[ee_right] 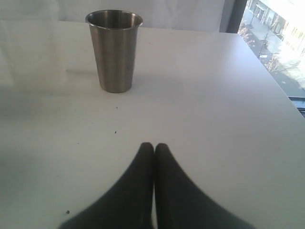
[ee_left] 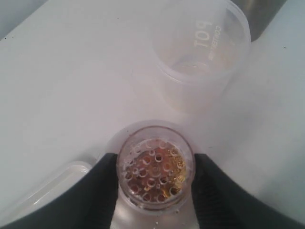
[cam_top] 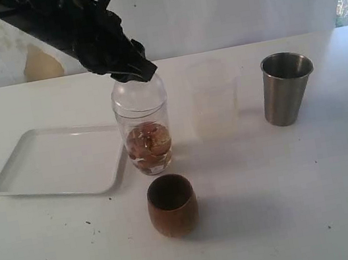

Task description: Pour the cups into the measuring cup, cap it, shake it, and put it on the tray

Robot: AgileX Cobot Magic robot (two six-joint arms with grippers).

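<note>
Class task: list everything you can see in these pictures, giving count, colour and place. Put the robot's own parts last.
table: one, white, under everything.
tray: one, white, left of the measuring cup.
measuring cup: one, clear with a perforated top and amber-brown contents low inside, centre, beside the tray's right edge.
frosted cup: one, translucent whitish, right of the measuring cup.
steel tumbler: one, brushed silver, far right.
wooden cup: one, brown, in front of the measuring cup.
left gripper: one, black, fingers against either side of the measuring cup's top.
right gripper: one, black, shut, pointing toward the steel tumbler.

White table point(cam_top: 295, 216) with tray point(cam_top: 53, 163), seemingly four cups point(cam_top: 172, 205)
</note>
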